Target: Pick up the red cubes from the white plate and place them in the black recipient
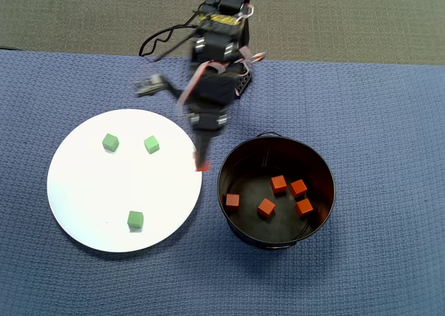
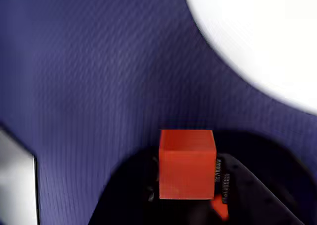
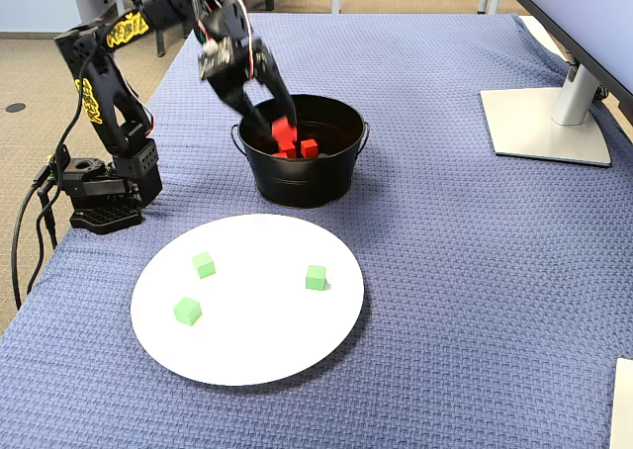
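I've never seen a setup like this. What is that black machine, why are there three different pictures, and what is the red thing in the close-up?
The black machine is a small robot arm with a two-finger gripper. One camera looks straight down, one rides on the arm's wrist, and one stands off to the side. On the blue cloth lie a white plate with three green cubes and a black pot already holding five red cubes. The close-up shows another red cube pinched in the gripper, between plate and pot.
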Motion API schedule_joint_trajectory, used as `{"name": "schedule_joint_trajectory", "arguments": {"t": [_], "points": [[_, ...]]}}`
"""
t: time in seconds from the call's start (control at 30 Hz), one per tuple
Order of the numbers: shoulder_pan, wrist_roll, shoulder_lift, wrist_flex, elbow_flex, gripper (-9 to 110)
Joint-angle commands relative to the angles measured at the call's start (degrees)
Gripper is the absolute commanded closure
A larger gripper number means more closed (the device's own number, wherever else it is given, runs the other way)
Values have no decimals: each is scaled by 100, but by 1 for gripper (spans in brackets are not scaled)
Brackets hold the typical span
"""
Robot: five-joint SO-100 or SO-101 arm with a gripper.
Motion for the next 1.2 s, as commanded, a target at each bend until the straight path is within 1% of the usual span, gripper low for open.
{"name": "schedule_joint_trajectory", "arguments": {"t": [0.0, 0.17, 0.2, 0.27, 0.3, 0.33, 0.4, 0.5, 0.6, 0.8, 0.87, 1.0, 1.17], "points": [[-914, 527, 976, -615, 773, 102], [-1775, 800, 1415, -1415, 1758, 102], [-1925, 844, 1389, -1450, 1793, 97], [-2171, 879, 1292, -1433, 1758, 79], [-2250, 888, 1239, -1380, 1705, 74], [-2285, 932, 1204, -1336, 1652, 71], [-2259, 932, 1213, -1274, 1591, 70], [-2039, 817, 1371, -1239, 1617, 72], [-1556, 782, 1564, -993, 1521, 78], [316, 448, 1978, -598, 1582, 93], [993, 202, 2083, -782, 1881, 99], [2136, -176, 2206, -1644, 2830, 101], [2856, -378, 2320, -2215, 3876, 101]]}}
